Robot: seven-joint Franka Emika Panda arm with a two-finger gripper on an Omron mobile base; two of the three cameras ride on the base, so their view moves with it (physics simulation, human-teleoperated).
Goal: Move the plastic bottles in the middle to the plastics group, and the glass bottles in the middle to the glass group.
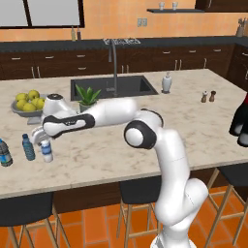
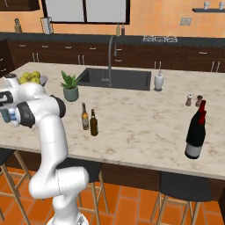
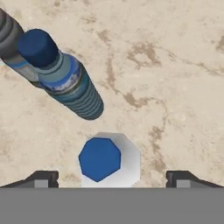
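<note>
The gripper (image 3: 112, 177) hangs over the left end of the counter (image 1: 193, 131), fingers spread wide with the small whitish bottle (image 1: 46, 150) standing upright between them, untouched on either side. From the hand camera its cap looks blue and both fingertips (image 3: 41, 178) sit well clear of the bottle's body. Just beside it stands the blue-tinted bottle (image 1: 28, 147), and further left the dark grey bottle (image 1: 4, 153) with the blue label, all 3 near the counter's front edge. The amber bottle (image 2: 85, 117) and the dark bottle (image 2: 93, 123) stand close together mid-counter, in front of the potted plant (image 2: 70, 87). The big black bottle (image 2: 196, 131) with its red band stands far right.
</note>
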